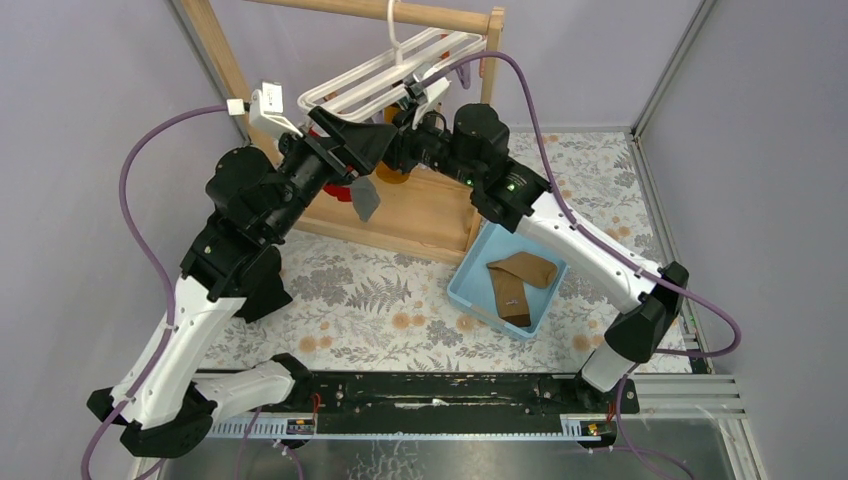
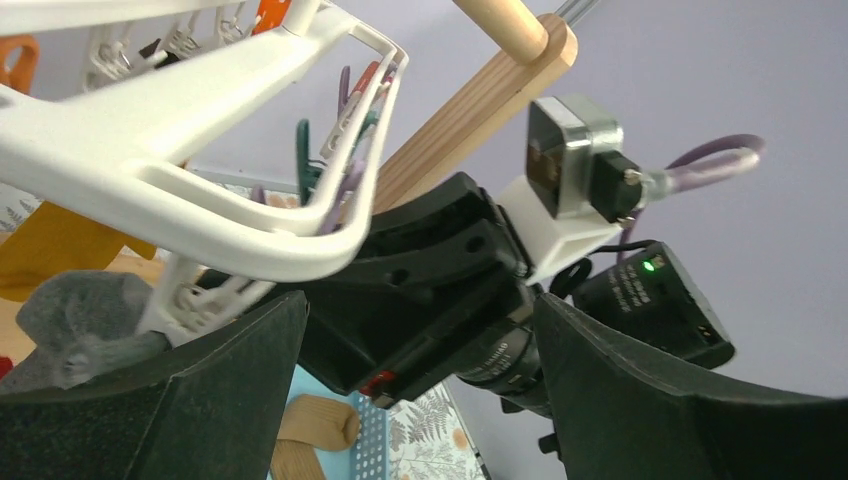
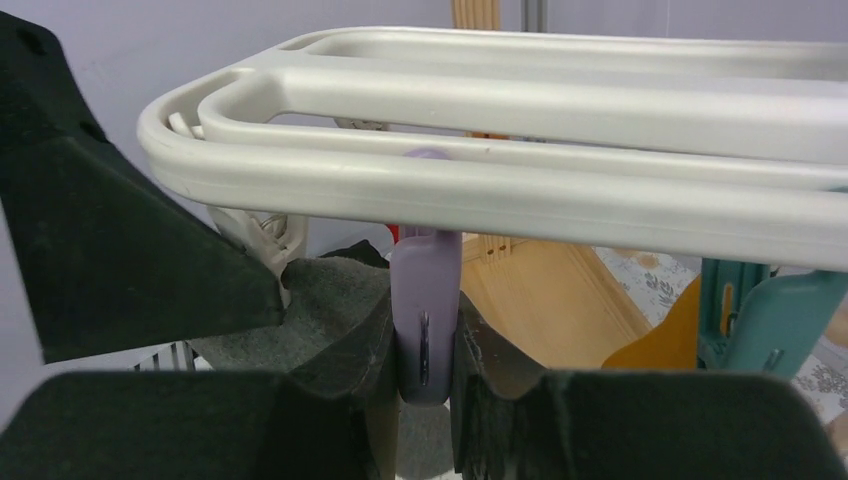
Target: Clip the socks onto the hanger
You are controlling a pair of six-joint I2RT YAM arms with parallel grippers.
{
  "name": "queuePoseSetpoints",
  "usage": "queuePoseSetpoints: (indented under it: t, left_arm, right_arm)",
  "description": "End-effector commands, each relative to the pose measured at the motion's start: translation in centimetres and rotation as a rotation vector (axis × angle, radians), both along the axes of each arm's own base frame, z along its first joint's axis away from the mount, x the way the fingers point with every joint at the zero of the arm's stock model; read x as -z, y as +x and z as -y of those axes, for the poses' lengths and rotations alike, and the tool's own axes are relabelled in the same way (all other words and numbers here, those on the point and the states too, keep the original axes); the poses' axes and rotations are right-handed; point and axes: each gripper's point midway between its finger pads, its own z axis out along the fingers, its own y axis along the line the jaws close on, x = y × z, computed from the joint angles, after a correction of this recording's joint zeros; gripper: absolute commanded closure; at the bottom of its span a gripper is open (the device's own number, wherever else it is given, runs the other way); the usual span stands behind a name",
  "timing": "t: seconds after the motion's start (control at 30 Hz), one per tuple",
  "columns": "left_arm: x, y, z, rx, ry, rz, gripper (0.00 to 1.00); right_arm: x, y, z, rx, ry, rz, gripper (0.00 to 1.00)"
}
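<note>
The two brown socks lie in a blue tray (image 1: 470,285): the lighter tan sock (image 1: 525,268) across the darker brown sock (image 1: 510,298). The tan sock also shows low in the left wrist view (image 2: 305,420). The white hanger (image 1: 370,85) hangs by its hook from the wooden rail. My right gripper (image 1: 405,125) is under the hanger's near end, shut on a purple clip (image 3: 426,310) that dangles from the frame (image 3: 550,130). My left gripper (image 1: 372,142) is wide open and empty just beside it, under the hanger (image 2: 150,150).
A grey sock (image 1: 365,198) and a red sock (image 1: 338,190) hang from the hanger's clips. A mustard-orange sock (image 3: 540,290) hangs behind. A teal clip (image 3: 770,310) dangles to the right. The wooden rail stand (image 1: 400,215) sits at the back of the patterned table.
</note>
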Motion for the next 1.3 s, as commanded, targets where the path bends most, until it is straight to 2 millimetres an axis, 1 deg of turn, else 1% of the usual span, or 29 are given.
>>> queuePoseSetpoints:
  t: [0.0,0.3,0.63,0.77,0.93,1.13,1.27]
  left_arm:
    - [0.0,0.8,-0.1,-0.03,0.032,0.023,0.09]
    - [-0.4,3.4,-0.1,-0.114,0.076,0.081,0.09]
    - [0.5,5.4,-1.4,-0.235,0.086,0.116,0.09]
    - [0.0,4.9,-1.8,-0.24,0.064,0.143,0.1]
    - [-0.1,4.7,-2.3,-0.258,0.077,0.141,0.1]
    - [-1.3,3.0,-3.1,-0.24,0.037,0.176,0.1]
    - [-1.4,2.8,-3.6,-0.258,0.047,0.18,0.1]
  right_arm:
    - [-4.6,-2.1,1.7,-0.023,0.086,0.08,1.0]
    - [-4.2,-2.8,2.0,-0.04,0.084,0.068,1.0]
    - [-3.8,-3.0,1.6,-0.063,0.084,0.053,1.0]
    - [-3.7,-3.1,1.6,-0.068,0.086,0.048,1.0]
    - [-3.9,-3.4,1.5,-0.081,0.092,0.046,1.0]
    - [-3.9,-3.5,1.6,-0.084,0.097,0.042,1.0]
    - [-4.1,-3.7,1.6,-0.088,0.104,0.042,1.0]
